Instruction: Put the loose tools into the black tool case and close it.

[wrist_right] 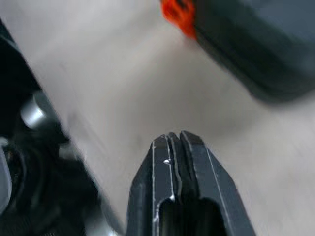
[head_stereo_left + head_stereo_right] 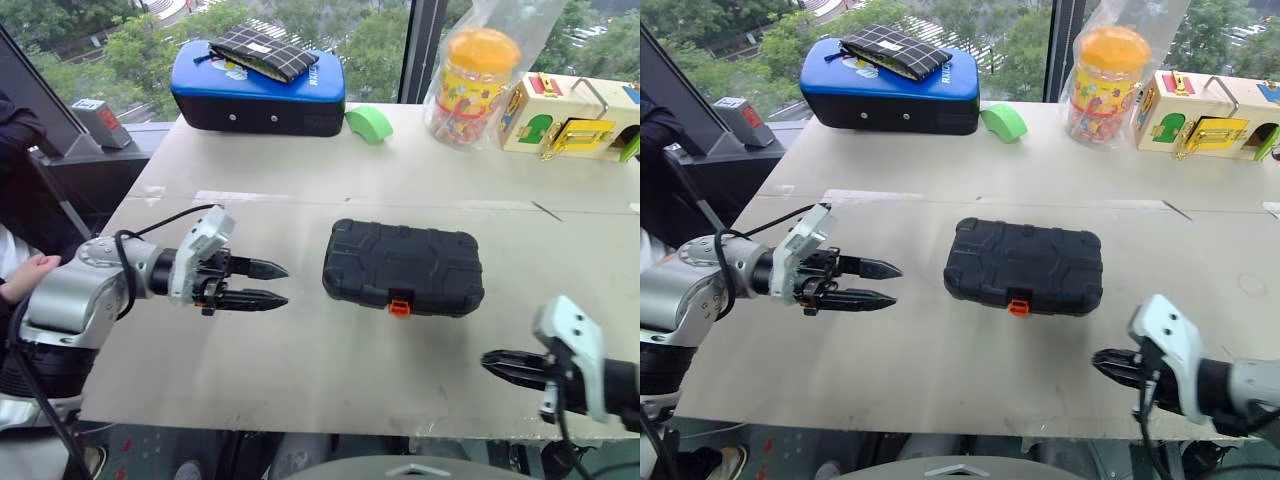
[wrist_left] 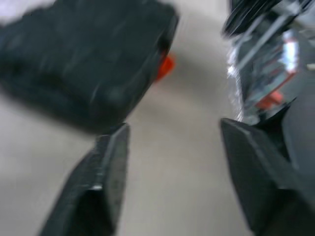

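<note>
— Left eye view first: where is the case found?

— It is seen lying shut on the table, lid facing up, with its orange latch turned toward the near edge. No loose tools are seen on the table around it.

— And the left gripper?

— It is held level to the left of the case, apart from it, pointed toward the case. Its fingers are spread, with a clear gap between them, and nothing is held.

— The right gripper?

— It is placed near the front edge, to the right of the latch and apart from the case. In the right wrist view its fingers are seen pressed together — empty.

— What is set at the back?

— A blue-topped case with a checked pouch laid on it, a green arch-shaped block just beside it, a bagged jar with an orange lid, and a wooden latch box at the far right.
</note>
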`<state>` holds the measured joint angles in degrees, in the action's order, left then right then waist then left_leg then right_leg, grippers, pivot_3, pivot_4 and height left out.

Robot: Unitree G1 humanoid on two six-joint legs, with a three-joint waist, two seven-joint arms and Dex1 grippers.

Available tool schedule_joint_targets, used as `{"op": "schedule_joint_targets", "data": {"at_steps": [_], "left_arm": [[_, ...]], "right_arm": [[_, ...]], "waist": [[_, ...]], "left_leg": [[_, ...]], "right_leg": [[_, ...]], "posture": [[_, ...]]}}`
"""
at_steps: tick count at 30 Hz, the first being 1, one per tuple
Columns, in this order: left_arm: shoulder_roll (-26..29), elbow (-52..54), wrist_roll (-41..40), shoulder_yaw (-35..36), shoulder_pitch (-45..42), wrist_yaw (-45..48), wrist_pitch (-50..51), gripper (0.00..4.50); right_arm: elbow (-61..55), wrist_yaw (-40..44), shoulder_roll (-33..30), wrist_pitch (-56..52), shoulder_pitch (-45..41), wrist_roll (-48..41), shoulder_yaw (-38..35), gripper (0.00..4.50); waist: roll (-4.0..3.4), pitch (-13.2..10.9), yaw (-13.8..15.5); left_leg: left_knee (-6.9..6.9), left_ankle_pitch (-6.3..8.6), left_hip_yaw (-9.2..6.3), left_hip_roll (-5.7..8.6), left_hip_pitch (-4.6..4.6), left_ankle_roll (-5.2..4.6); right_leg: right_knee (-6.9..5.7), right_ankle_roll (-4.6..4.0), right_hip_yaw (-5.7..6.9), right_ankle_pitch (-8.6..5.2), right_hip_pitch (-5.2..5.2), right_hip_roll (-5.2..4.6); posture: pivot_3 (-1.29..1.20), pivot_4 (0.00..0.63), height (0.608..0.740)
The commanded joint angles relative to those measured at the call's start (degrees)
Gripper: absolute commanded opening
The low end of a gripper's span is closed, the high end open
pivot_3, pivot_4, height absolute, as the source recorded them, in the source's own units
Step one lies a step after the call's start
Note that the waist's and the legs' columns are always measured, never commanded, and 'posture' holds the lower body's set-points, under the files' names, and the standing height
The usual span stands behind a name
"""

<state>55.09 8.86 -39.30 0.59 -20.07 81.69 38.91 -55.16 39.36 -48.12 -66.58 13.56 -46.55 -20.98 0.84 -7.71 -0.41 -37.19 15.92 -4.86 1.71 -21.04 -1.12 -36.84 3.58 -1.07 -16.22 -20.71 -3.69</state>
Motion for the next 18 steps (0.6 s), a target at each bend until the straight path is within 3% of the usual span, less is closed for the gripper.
{"op": "schedule_joint_targets", "data": {"at_steps": [1, 3, 4, 7, 12, 18], "left_arm": [[-2.0, 2.7, 0.9, -1.7, -1.9, -1.4, -0.9, 1.09], [-3.9, 3.1, 1.9, -3.4, -3.9, -2.5, -1.3, 0.15], [-4.3, 3.2, 2.4, -4.0, -4.4, -2.5, -1.6, 0.06], [-7.9, 2.2, 5.2, -6.5, -7.7, -4.4, -3.9, 0.06], [-14.7, -5.2, 14.4, -11.6, -14.2, -9.3, -10.7, 0.06], [-21.8, -16.5, 23.0, -17.4, -22.2, -11.2, -16.3, 0.06]], "right_arm": [[3.4, -9.5, 2.6, -3.7, -7.4, 3.5, 9.1, 0.00], [7.9, -15.4, 4.0, -6.8, -12.7, 7.5, 13.0, 0.00], [9.4, -17.4, 4.7, -8.1, -14.5, 8.6, 13.8, 0.00], [15.6, -23.2, 8.5, -11.4, -22.4, 11.9, 14.2, 0.00], [24.9, -26.0, 9.5, -8.0, -31.1, 17.4, 17.0, 0.00], [20.8, -19.5, 7.2, -9.2, -28.5, 13.9, 15.2, 0.00]], "waist": [[-0.05, 0.0, -0.4], [-0.04, 0.0, -0.3], [-0.04, 0.0, -0.3], [-0.02, 0.0, -0.4], [-0.06, 0.0, -0.3], [-0.09, 0.0, -0.2]], "left_leg": [[0.02, 0.00, 0.00, 0.00, 0.00, 0.00], [0.13, -0.02, -0.05, 0.01, -0.17, 0.04], [0.13, -0.05, -0.09, 0.00, -0.23, 0.09], [-0.01, -0.16, -0.18, 0.00, -0.79, 0.28], [-0.14, -0.09, 0.18, 0.19, -0.68, 0.09], [-0.12, -0.16, -0.05, 0.11, -0.80, 0.21]], "right_leg": [[-0.02, 0.00, -0.04, 0.00, -0.02, -0.02], [0.00, 0.00, -0.03, -0.02, -0.26, 0.00], [0.01, 0.00, -0.02, -0.02, -0.31, 0.03], [-0.08, 0.01, -0.01, -0.01, -0.78, 0.11], [-0.18, 0.06, -0.28, 0.21, -0.79, 0.08], [-0.23, 0.10, -0.12, 0.22, -0.89, 0.33]], "posture": [[0.00, 0.150, 0.740], [0.00, 0.150, 0.740], [0.00, 0.150, 0.740], [0.00, 0.150, 0.740], [0.00, 0.150, 0.740], [0.00, 0.150, 0.740]]}}
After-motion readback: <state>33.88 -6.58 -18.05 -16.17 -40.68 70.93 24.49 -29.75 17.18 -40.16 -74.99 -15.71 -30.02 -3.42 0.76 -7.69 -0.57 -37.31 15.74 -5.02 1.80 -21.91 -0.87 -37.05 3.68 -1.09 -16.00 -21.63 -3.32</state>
